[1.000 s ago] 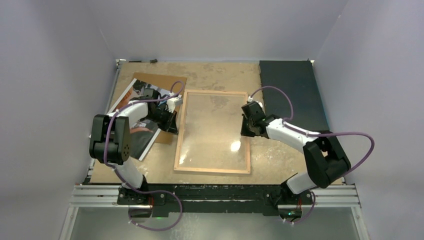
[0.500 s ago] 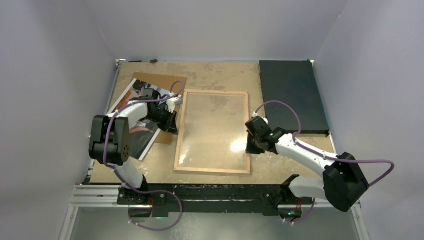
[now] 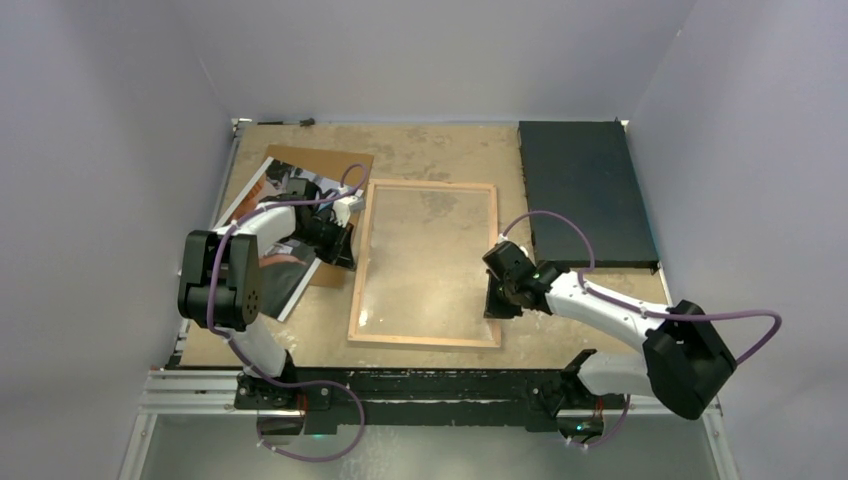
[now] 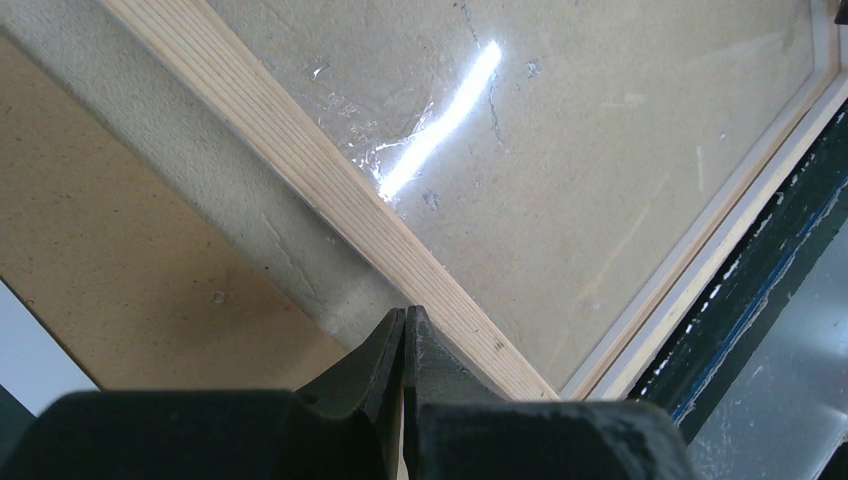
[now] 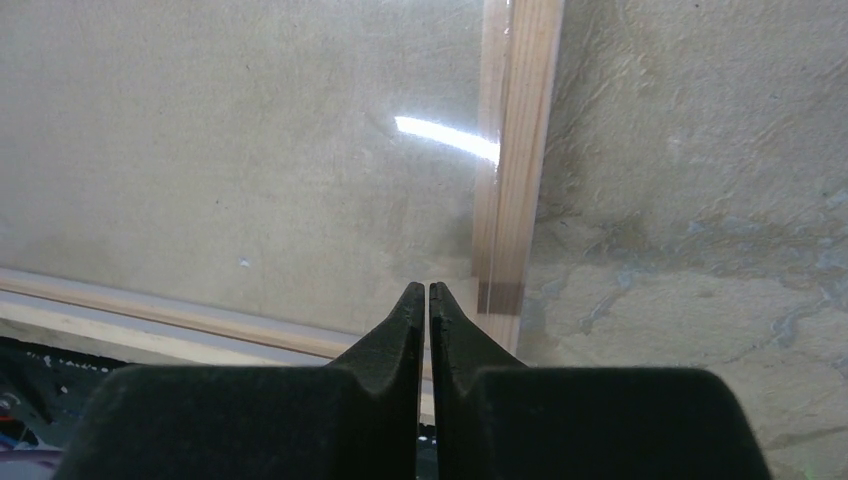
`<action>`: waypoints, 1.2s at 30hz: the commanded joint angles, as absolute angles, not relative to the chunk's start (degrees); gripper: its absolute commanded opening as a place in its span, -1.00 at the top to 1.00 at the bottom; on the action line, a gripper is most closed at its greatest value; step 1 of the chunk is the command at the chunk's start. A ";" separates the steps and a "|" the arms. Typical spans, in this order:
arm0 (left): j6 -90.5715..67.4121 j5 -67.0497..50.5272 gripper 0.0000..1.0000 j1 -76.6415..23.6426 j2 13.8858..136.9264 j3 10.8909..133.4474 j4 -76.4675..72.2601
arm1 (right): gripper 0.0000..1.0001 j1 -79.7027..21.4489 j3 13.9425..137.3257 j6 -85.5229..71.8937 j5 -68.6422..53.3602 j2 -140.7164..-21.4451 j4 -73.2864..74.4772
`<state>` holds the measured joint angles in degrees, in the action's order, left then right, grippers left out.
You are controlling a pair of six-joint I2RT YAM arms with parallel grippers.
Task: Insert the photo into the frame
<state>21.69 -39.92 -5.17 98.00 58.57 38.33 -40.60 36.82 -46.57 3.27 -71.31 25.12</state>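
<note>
nothing's seated yet: your frame (image 3: 424, 185) lies wood-side up mid-table, pane bare, the photo (image 3: 252, 192) off to its left on the backing board (image 3: 330, 160) under your left arm, left gripper (image 4: 404, 320) and right gripper (image 5: 422, 295) both pinched together on nothing at its long rails, table (image 3: 430, 140) showing on every side.

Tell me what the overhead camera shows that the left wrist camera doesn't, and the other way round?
Only the overhead view shows the photo with its dark picture, lying left of the frame, the black mat at the far right corner of the table, and the right gripper by the frame's right rail. Only the left wrist view shows the left gripper close up, fingertips pressed together with nothing between them, and the grain in the frame's wood. Both show the frame with its clear pane, the table visible through it.
</note>
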 commanded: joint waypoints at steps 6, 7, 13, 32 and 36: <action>23.38 -40.15 1.00 -5.30 96.58 58.71 38.16 | 0.85 -41.22 35.85 -48.88 7.61 -73.15 29.53; 23.52 -40.11 1.00 -5.32 96.47 58.77 38.37 | 0.85 -41.30 35.89 -49.17 8.25 -72.96 30.10; 23.99 -40.15 1.00 -5.28 95.62 59.20 39.20 | 0.85 -42.73 36.73 -50.64 11.61 -74.12 33.96; 26.19 -40.55 1.00 -5.28 95.41 58.37 38.89 | 0.83 -43.67 37.77 -50.63 12.14 -83.12 34.08; 26.35 -40.12 1.00 -5.33 95.35 58.14 38.46 | 0.72 -43.77 40.30 -50.60 11.64 -82.62 35.39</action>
